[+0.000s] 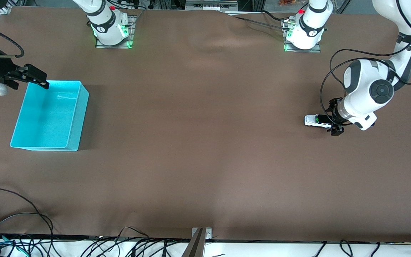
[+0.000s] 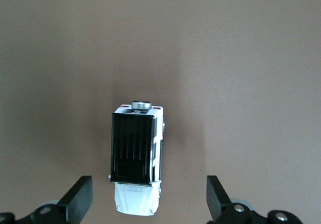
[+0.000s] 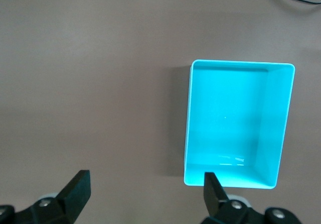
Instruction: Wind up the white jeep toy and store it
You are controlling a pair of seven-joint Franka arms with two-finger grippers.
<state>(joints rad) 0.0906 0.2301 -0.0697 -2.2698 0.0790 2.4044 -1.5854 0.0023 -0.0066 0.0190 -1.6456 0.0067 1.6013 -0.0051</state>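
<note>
Left pincer (image 2: 149, 204): mine, low over the table near the left arm's end, fingers (image 2: 80, 196) spread wide and holding nothing. In the left wrist view the two black finger tips flank the toy's hood end with bare table showing on both sides; no contact that I can see.

White jeep toy (image 1: 316, 120): stands on its wheels on the table, directly under and just ahead of my left pincer. Its long axis runs straight out from between my fingers, so they face its two long flanks. My judgement: the coming move turns on this, a straight drop and squeeze across the narrow width. Body boxy, glossy white hard plastic; roof black and ribbed; a small round silvery knob at the end away from me.

Right pincer (image 1: 36, 76): mine too, waiting above the rim of the bin, fingers parted, empty. The left arm is by far the nearer to the toy.

Turquoise bin (image 1: 77, 117): rectangular, smooth-walled, open-topped, empty, at the right arm's end of the table, well apart from the toy.

Table (image 1: 205, 160): covered in matte brown sheet, faintly creased.
</note>
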